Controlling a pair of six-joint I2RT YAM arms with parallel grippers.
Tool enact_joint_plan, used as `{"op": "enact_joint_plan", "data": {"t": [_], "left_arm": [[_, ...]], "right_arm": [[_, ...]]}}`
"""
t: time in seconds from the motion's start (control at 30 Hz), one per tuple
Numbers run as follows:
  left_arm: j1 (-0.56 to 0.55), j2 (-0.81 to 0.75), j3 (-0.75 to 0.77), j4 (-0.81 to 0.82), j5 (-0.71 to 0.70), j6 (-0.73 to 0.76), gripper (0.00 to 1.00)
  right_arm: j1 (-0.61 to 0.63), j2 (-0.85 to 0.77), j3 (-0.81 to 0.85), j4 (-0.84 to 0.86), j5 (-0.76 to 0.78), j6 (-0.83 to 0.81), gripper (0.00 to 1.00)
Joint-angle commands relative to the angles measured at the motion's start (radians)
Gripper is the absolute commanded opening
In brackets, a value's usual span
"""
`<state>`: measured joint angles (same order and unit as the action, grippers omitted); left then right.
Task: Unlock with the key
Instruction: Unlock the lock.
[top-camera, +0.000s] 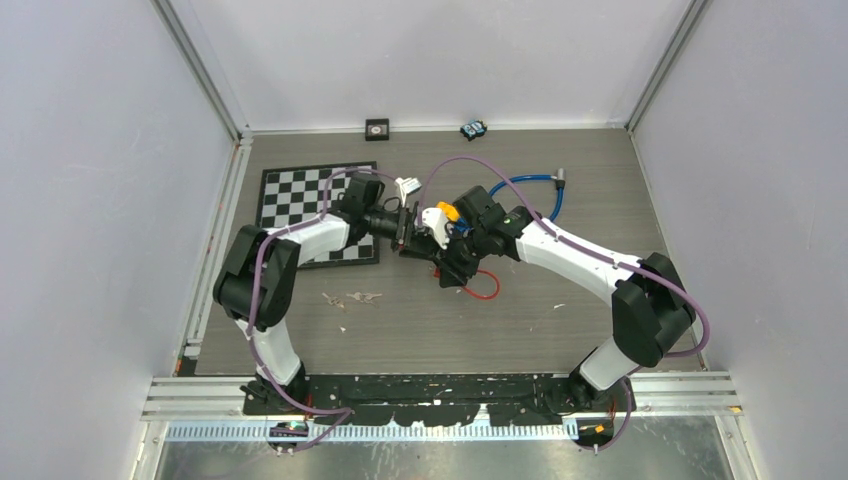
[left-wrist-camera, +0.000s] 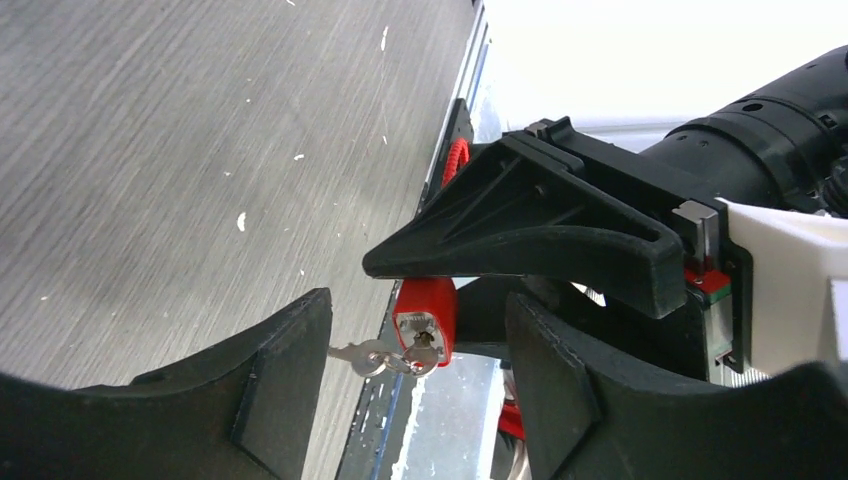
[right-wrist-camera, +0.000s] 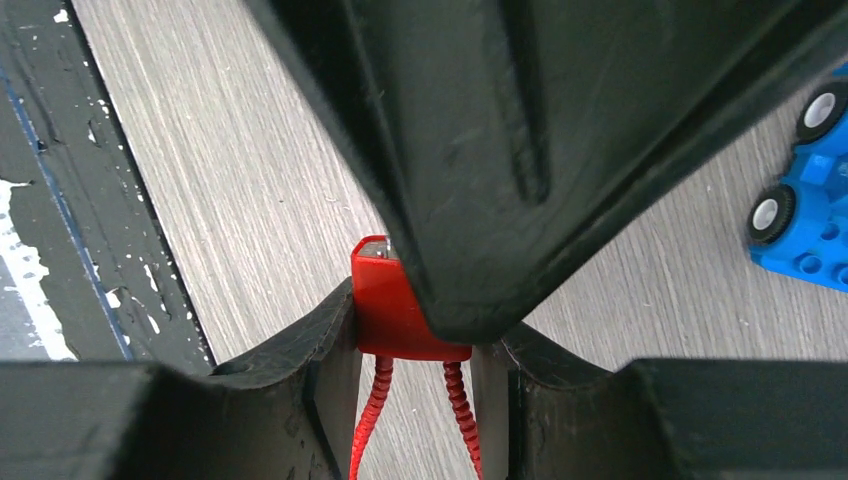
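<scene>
My right gripper (right-wrist-camera: 415, 350) is shut on the body of a red padlock (right-wrist-camera: 395, 310) and holds it above the table. The lock's red cable shackle (right-wrist-camera: 372, 420) hangs down between the fingers and shows as a loop (top-camera: 485, 288) in the top view. In the left wrist view the padlock (left-wrist-camera: 425, 305) faces me with a silver key (left-wrist-camera: 422, 352) in its keyhole. A ring joins it to a second key (left-wrist-camera: 355, 357) that sticks out to the left. My left gripper (left-wrist-camera: 418, 365) is open, its pads either side of the keys and not gripping them.
A chessboard mat (top-camera: 310, 205) lies at the back left, under my left arm. A blue cable (top-camera: 535, 190) curls behind my right arm. A small black box (top-camera: 377, 128) and a blue toy car (top-camera: 473, 129) sit by the back wall.
</scene>
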<state>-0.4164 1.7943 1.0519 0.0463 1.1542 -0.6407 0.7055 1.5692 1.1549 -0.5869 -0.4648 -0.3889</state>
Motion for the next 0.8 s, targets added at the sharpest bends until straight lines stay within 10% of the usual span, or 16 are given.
{"op": "enact_joint_plan", "data": {"t": [0.0, 0.3, 0.6, 0.77], "left_arm": [[-0.027, 0.013, 0.020, 0.015, 0.041, -0.045, 0.64], [-0.064, 0.043, 0.031, -0.032, 0.057, -0.024, 0.53], [-0.070, 0.061, 0.041, -0.039, 0.079, -0.027, 0.21], [-0.070, 0.061, 0.046, -0.040, 0.088, -0.027, 0.00]], "right_arm": [[0.008, -0.034, 0.012, 0.050, 0.034, -0.009, 0.01], [0.009, -0.032, 0.014, 0.053, 0.049, -0.004, 0.01], [0.011, -0.028, 0.012, 0.058, 0.060, 0.002, 0.01], [0.011, -0.029, 0.014, 0.054, 0.072, 0.009, 0.18]]}}
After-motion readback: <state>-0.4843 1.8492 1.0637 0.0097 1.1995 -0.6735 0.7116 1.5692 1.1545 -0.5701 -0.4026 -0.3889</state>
